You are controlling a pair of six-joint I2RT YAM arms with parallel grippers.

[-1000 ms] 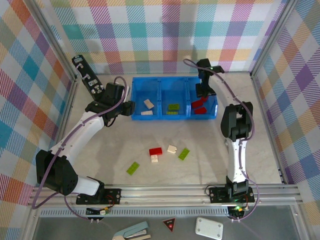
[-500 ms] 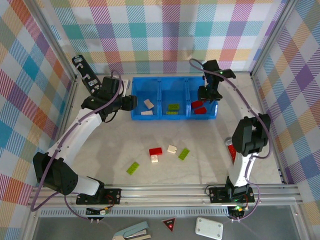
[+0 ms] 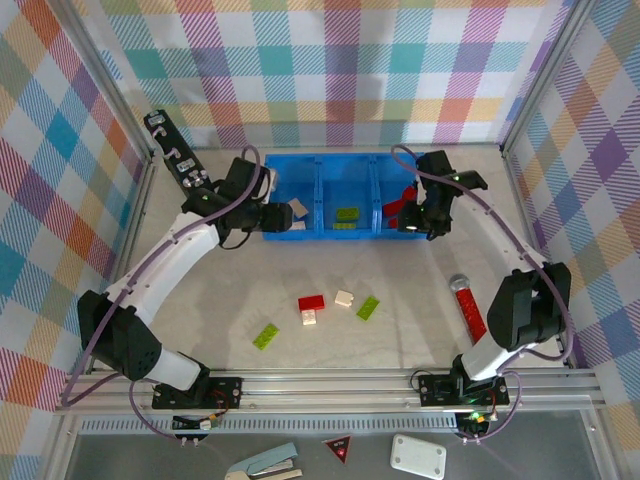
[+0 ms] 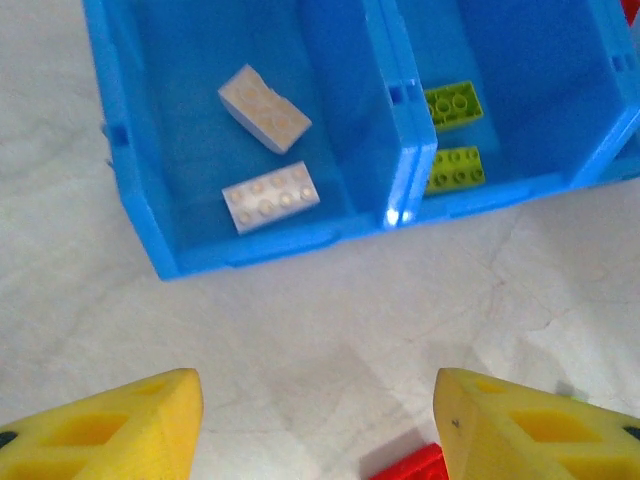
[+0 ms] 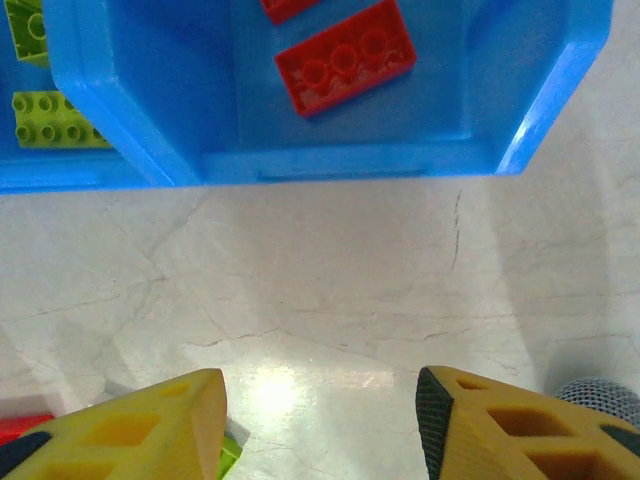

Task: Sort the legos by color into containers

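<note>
Your table (image 3: 400, 290) has bare room in front of the containers tray (image 3: 320, 236), which sits toward its far edge. The left gripper (image 4: 318, 420) and right gripper (image 5: 320, 420) hover at the tray's near rim, fingers apart and empty. Five loose legos (image 3: 311, 302) lie mid-table.

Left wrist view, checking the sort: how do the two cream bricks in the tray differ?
The upper cream brick lies turned diagonally, toward the compartment's middle; the lower cream brick runs roughly along the tray's near wall, close to it. The lower brick's studs show clearly; the upper brick's are fainter. Both are cream, studs up, apart, in one compartment.
</note>
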